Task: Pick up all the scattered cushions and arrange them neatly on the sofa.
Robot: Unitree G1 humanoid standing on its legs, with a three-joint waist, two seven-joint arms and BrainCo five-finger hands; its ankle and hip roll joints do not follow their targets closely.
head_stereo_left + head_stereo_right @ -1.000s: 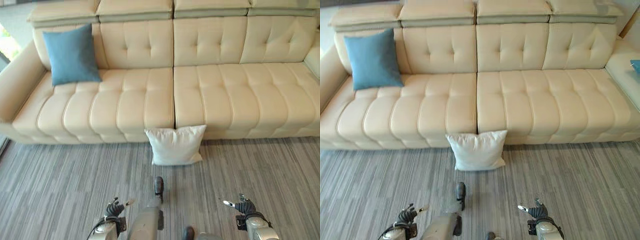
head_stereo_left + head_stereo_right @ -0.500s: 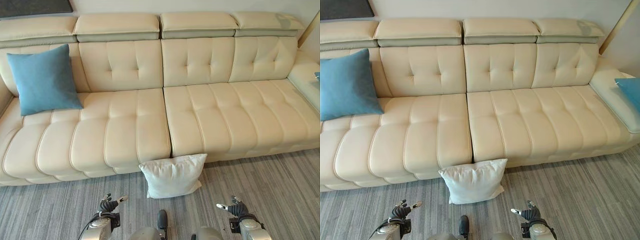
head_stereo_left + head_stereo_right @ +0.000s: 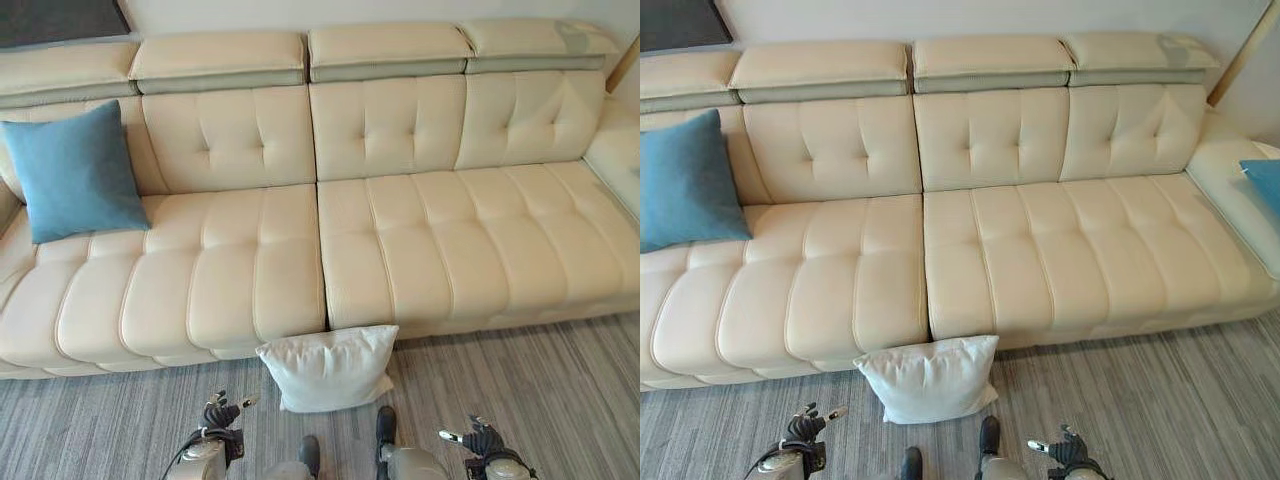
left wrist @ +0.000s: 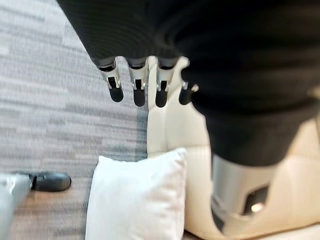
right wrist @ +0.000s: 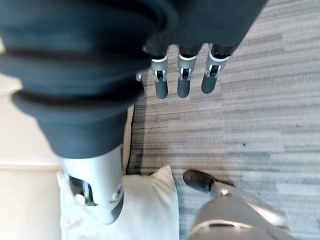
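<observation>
A white cushion (image 3: 328, 368) stands on the grey carpet, leaning against the front of the cream sofa (image 3: 400, 240) at the seam between its two seats. The white cushion (image 4: 134, 200) also appears past my left hand, and again (image 5: 150, 210) past my right hand. A blue cushion (image 3: 74, 172) leans upright against the backrest at the sofa's left end. Another blue cushion (image 3: 1265, 182) lies on the sofa's right arm section. My left hand (image 3: 220, 417) and my right hand (image 3: 478, 440) hang low on either side of the white cushion, both open and holding nothing.
The grey striped carpet (image 3: 520, 390) runs along the whole front of the sofa. The sofa's middle and right seats (image 3: 1060, 250) are bare. A wooden pole (image 3: 1240, 50) leans by the wall at the far right.
The whole view has shifted as the camera moved; the sofa and white cushion sit slightly further left. Both hands stay low and open.
</observation>
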